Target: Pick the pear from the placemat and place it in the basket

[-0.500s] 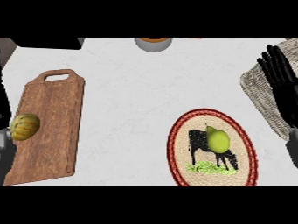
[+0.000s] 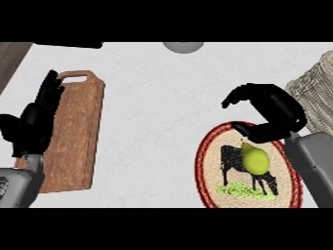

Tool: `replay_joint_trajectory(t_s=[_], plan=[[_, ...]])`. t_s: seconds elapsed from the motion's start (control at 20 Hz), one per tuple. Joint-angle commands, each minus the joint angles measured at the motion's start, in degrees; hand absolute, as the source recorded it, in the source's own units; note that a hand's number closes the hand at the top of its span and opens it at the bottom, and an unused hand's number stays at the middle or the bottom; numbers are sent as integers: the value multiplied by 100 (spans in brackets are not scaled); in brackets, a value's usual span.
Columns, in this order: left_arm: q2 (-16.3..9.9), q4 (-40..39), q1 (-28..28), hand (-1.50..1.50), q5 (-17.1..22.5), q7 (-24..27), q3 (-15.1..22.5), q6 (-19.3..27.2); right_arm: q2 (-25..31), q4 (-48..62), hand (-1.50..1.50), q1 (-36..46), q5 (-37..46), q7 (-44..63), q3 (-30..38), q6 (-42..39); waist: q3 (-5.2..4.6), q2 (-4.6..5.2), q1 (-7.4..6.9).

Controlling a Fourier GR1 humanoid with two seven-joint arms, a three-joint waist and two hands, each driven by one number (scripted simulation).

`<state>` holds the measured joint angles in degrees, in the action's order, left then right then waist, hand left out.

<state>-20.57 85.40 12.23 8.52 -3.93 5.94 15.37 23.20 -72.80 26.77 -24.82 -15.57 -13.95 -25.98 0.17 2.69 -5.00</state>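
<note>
The pear lies on the placemat just below the right hand, whose curled fingers hold nothing.

One pear, one placemat, one basket

The pear lies on the placemat at the lower right of the frame, and the basket sits beyond it against the right edge. My right hand hangs over the placemat's upper rim, just above the pear, between it and the basket. At the left lies the cutting board, with my left hand over its left edge, and a round object sits at the top centre.
</note>
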Motion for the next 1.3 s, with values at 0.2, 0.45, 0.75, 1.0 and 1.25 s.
replay_joint_trajectory(t_s=[0.2, 0.45, 0.75, 1.0, 1.25], plan=[[-501, -540, -308, 0, 651, -511, -415, -1076, -764, 690, -150, 339, 1146, -992, -782, -623, -15, -250, 399], [-432, -571, 36, 0, 592, -815, -479, -932, -591, 283, -150, 1527, 202, 1548, -439, -732, -23, -287, 451], [-327, -734, 131, 0, 526, -703, -367, -977, 636, 675, -150, 2894, 1263, 2315, -779, -1389, -34, -264, 383], [-229, -870, 255, 0, 379, -639, -230, -1008, 1091, 1730, -150, 3820, 2024, 2480, -839, -1845, -26, -189, 270], [-186, -605, 147, 0, 420, -676, -252, -1034, 1090, 2813, -150, 4382, 2167, 2006, -1055, -3284, -21, -182, 181]])
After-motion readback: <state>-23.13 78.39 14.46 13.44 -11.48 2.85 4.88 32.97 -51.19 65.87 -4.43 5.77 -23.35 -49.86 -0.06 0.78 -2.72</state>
